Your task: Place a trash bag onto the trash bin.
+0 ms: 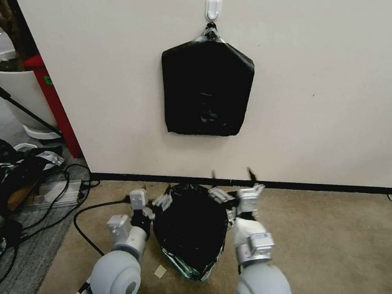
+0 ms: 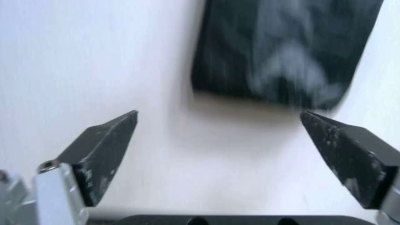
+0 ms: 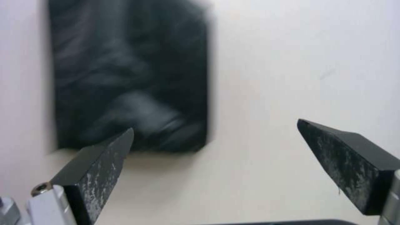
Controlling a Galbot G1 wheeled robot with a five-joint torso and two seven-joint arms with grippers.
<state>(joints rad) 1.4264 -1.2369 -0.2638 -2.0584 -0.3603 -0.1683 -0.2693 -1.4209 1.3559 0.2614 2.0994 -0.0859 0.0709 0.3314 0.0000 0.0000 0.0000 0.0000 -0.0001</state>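
Two arms reach forward over a tan carpet toward a cream wall. Far left, a heap of black-and-silver plastic with cables [image 1: 5, 180] lies on the floor, and a white planter pot [image 1: 16, 85] stands behind it, cut off by the picture's edge. Next comes the left gripper [image 1: 168, 196], just beside the left edge of the trash bag [image 1: 191, 229]; in its wrist view its jaws stand wide apart, holding nothing. The glossy black bag sits on the carpet between both arms, near the wall's dark baseboard, its mouth facing up and its long axis roughly upright. It drapes over and hides whatever is beneath, so the trash bin itself cannot be made out. Above it, a five-sided pack of black bags [image 1: 205, 88] hangs flat from a white wall hook [image 1: 213, 9]; both wrist views show it blurred. On the bag's right, the right gripper [image 1: 232, 174] points toward the wall, jaws spread and holding nothing. Bare carpet stretches to the right.
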